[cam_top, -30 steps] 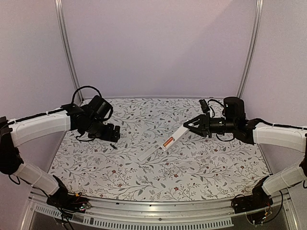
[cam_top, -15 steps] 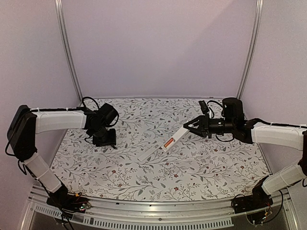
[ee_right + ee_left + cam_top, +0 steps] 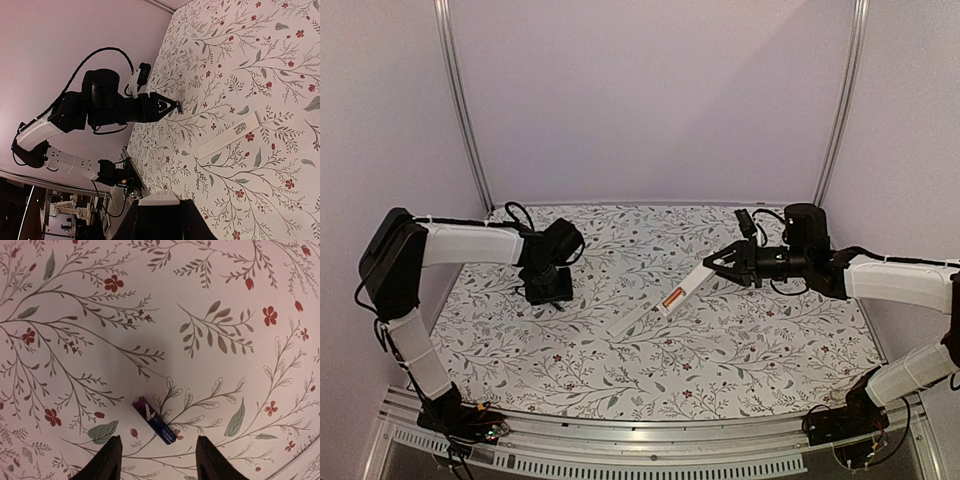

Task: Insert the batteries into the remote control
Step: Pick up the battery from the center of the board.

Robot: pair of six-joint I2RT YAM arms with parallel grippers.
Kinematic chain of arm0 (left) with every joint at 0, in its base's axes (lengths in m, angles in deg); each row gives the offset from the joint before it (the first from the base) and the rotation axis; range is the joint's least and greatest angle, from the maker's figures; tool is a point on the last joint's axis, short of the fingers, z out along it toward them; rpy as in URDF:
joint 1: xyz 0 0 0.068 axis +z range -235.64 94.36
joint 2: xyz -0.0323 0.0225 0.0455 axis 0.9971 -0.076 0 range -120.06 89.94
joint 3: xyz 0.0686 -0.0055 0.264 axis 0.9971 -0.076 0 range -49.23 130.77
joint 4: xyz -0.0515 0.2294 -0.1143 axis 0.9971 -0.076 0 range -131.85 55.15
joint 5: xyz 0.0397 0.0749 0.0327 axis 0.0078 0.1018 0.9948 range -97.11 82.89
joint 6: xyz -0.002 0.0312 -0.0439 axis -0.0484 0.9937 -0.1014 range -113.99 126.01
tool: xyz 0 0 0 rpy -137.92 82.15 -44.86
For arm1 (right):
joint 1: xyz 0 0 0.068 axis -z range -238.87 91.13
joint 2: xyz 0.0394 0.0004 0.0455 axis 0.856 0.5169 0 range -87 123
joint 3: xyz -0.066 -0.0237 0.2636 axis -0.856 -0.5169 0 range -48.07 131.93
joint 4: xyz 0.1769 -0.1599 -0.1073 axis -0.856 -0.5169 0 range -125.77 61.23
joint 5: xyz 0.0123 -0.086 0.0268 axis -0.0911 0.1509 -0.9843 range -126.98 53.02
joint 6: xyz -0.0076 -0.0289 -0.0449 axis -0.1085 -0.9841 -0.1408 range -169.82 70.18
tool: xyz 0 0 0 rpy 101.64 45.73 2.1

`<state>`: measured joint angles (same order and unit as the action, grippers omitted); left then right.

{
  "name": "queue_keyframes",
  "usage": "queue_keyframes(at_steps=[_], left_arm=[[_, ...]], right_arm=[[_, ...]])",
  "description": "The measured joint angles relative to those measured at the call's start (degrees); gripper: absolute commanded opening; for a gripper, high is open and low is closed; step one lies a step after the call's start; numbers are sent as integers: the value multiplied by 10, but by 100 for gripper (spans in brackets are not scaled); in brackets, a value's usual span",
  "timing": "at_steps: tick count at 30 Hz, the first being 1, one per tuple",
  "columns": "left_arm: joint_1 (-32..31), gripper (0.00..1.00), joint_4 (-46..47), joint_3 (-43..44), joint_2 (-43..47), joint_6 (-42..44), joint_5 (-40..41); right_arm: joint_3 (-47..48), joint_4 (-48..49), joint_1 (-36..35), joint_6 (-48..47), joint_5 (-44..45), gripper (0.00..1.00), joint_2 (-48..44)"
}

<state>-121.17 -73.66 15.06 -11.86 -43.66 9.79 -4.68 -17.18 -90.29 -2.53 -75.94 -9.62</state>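
A flowered cloth covered the table; a thin white strip lay on it; the left gripper hung half open, holding nothing, over one short dark-purple battery lying slantwise; the right gripper was clamped on the end of the white remote.

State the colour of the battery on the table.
The battery is dark purple-blue, clearest in the left wrist view.

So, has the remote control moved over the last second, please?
No. The remote control sits at the same spot over the floral tablecloth, held by the right gripper.
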Motion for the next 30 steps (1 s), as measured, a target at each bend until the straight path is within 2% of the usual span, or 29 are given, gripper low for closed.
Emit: queue_keyframes(at_steps=[8, 13, 19, 26, 30], left_arm=[[0, 49, -1, 16, -38, -10, 15], [-1, 44, -1, 16, -56, -14, 20], [-1, 27, 5, 17, -66, -10, 20], [-4, 0, 14, 14, -66, 9, 18], [-12, 0, 30, 5, -61, 31, 17]], right_arm=[[0, 0, 0, -2, -6, 0, 0], [0, 0, 0, -3, -6, 0, 1], [0, 0, 0, -6, -7, 0, 10], [0, 0, 1, -8, -7, 0, 20], [0, 0, 4, -8, -8, 0, 24]])
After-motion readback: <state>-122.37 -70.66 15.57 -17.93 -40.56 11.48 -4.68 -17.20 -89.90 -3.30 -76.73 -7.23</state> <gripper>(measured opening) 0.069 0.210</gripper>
